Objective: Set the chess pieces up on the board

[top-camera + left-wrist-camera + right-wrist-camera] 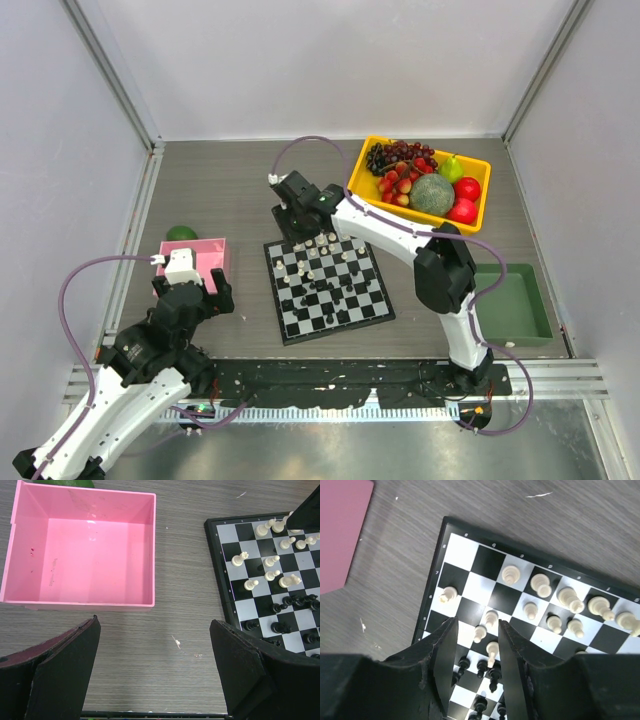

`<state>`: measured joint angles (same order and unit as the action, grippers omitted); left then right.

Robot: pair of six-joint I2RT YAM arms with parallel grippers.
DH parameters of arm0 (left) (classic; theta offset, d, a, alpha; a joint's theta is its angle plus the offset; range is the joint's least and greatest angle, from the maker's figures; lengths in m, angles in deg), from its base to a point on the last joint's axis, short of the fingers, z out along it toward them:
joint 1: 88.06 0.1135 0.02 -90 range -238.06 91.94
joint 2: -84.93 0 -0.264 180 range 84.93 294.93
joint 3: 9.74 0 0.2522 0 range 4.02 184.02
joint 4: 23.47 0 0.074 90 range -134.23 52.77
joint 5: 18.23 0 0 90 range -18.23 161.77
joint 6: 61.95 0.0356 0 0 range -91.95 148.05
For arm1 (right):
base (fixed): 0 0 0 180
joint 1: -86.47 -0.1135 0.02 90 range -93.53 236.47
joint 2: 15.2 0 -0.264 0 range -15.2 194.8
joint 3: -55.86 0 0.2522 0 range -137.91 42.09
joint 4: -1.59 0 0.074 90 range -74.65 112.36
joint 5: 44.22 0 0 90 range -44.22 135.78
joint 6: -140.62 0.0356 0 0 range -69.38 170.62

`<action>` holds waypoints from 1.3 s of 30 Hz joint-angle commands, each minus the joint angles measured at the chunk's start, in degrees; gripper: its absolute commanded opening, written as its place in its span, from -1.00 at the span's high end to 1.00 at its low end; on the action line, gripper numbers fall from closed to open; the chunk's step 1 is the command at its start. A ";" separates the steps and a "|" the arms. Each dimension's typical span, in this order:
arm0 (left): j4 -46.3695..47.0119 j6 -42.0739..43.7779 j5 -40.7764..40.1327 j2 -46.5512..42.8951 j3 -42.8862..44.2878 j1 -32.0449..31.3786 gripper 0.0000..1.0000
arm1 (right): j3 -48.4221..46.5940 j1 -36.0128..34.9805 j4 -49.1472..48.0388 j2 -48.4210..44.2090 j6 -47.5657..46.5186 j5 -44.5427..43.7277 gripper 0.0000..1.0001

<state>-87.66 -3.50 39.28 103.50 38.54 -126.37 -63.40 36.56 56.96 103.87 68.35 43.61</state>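
**Top external view: right gripper [297, 232] above the board [372, 300]**

The board lies mid-table, with the pink tray [90, 603] to its left. The left gripper [155, 650], fingers wide apart, hovers by the tray's near wall. The right gripper's fingers stand narrowly apart above the chess pieces [540, 585], white and black mixed on the squares.

loc: prob. robot lab cell | white panel walls [320, 60], alu base rail [570, 378]

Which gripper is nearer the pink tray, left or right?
Left. The left gripper hovers just before the pink tray's near wall; the right gripper is over the board's far-left corner.
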 commanded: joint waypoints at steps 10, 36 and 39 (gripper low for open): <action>2.18 -0.53 -0.91 -0.55 -0.07 -0.19 -0.98 | 1.43 -2.56 -1.79 -0.76 1.25 -0.01 0.12; 2.27 -0.35 -0.56 -0.64 -0.07 -0.10 -0.98 | 17.52 -2.21 -4.43 -9.64 2.48 -1.96 0.23; 2.27 -0.53 -0.64 -0.64 -0.16 -0.10 -0.98 | 16.90 -2.21 -4.51 -8.77 2.56 -1.69 0.24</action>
<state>-87.66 -3.48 39.30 103.39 38.54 -126.37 -44.67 34.20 54.34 94.82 70.43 42.23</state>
